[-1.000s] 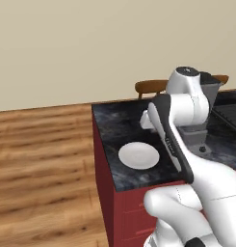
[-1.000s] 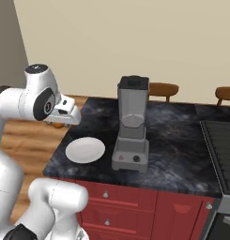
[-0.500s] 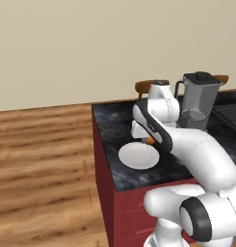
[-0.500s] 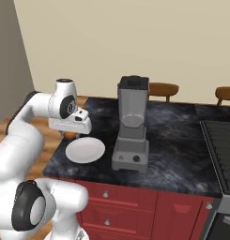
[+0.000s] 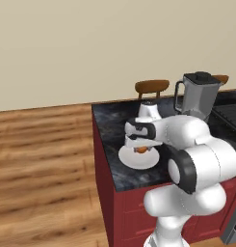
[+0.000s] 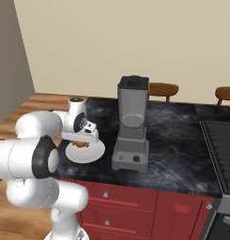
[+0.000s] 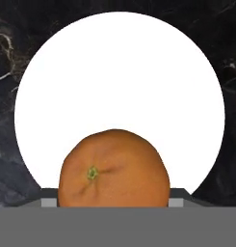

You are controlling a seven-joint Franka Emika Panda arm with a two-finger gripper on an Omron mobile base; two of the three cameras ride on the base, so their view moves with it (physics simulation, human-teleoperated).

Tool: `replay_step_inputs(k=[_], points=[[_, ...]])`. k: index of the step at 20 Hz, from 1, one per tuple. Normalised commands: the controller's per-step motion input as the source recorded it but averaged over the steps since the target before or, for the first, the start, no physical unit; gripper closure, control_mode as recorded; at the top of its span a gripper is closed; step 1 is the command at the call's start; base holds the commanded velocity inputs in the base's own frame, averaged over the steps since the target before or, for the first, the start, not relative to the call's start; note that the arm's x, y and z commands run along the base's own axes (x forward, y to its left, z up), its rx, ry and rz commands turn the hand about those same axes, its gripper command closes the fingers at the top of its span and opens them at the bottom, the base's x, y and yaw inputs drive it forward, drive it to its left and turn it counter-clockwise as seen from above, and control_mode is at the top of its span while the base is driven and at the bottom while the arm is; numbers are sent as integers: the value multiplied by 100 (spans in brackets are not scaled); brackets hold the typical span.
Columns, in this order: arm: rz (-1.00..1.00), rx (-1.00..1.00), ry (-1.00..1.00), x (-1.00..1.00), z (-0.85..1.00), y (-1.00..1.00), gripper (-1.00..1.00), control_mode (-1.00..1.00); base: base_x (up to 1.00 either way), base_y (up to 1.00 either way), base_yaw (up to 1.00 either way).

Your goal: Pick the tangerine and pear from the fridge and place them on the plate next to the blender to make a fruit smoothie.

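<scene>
The tangerine (image 7: 114,168) sits between the jaws of the gripper (image 5: 141,148), directly above the plate (image 7: 119,77). In the hand view the fruit fills the lower middle, its small green stem scar turned toward the camera, and the white disc of the plate spreads out behind it above and to the left and right. The jaws appear clamped on the tangerine, though the finger tips themselves are mostly hidden behind the fruit, so the contact is judged from how it hangs there rather than seen plainly.

From the left base view the orange fruit (image 5: 141,149) shows just under the white hand, low over the plate (image 5: 131,161); whether it touches the plate surface cannot be told from this angle. The right base view gives the same picture: a sliver of orange (image 6: 80,145) beneath the hand, above the plate (image 6: 95,151).

The plate lies on the dark marbled tabletop (image 6: 177,145), near its left end as the right base camera sees it. The blender (image 6: 132,124) stands upright just beside the plate, grey base, translucent jar and dark lid. Brown wooden chair backs (image 5: 152,87) rise behind the tabletop, and a wood floor (image 5: 42,159) runs alongside the red cabinets (image 6: 135,206).
</scene>
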Motion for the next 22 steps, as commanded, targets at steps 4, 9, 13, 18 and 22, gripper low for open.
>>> replay_step_inputs(k=[4, 9, 13, 18, 22], points=[[0, 0, -5, 75, -76, 0, -100, -100, 0, 0, 0], [-2, -1, -2, 28, -12, 4, -100, -100, 0, 0, 0], [-4, 0, 0, 1, 2, 6, -100, -100, 0, 0, 0], [-6, 0, -1, -12, 38, 9, -100, -100, 0, 0, 0], [-1, 0, -7, -50, 82, 0, -100, -100, 0, 0, 0]])
